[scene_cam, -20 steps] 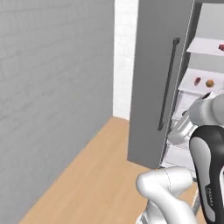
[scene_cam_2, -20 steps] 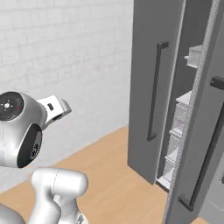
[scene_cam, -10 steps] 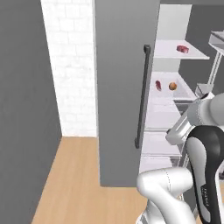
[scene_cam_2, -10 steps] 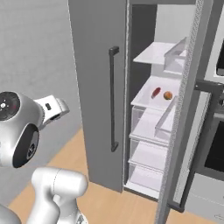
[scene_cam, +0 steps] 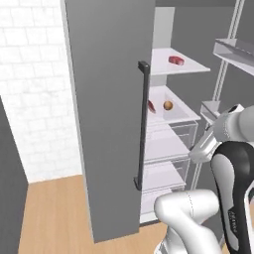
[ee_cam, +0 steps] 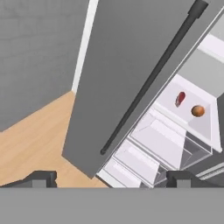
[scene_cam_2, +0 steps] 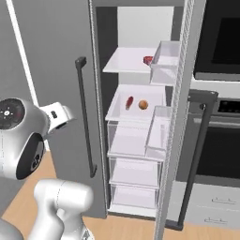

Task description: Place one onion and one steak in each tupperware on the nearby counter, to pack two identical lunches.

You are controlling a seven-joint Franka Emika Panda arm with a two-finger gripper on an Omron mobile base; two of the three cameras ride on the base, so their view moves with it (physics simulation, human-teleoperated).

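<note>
An open fridge stands in front of me. A red steak (scene_cam: 176, 60) lies on its upper shelf (scene_cam_2: 148, 60). One shelf lower, a second steak (scene_cam: 151, 106) lies beside a round orange-brown onion (scene_cam: 168, 105); the right base view shows that steak (scene_cam_2: 129, 102) and onion (scene_cam_2: 143, 105) side by side too. In the hand view the steak (ee_cam: 180, 99) and onion (ee_cam: 197, 110) are far off at the upper right. My gripper (ee_cam: 111, 181) is open and empty, well short of the shelves. The tupperware and the counter are out of view.
The fridge's left grey door (scene_cam: 106, 114) with its long dark handle (scene_cam: 143, 124) stands between me and the shelves. The right door (scene_cam_2: 180, 117) carries clear bins. Clear drawers (scene_cam_2: 133, 140) sit below the shelves. A black oven (scene_cam_2: 220, 42) is to the right.
The whole picture has swung: the base moved, so the fridge's open interior now faces the cameras. The steaks and onion stay on their shelves. The gripper holds nothing throughout.
</note>
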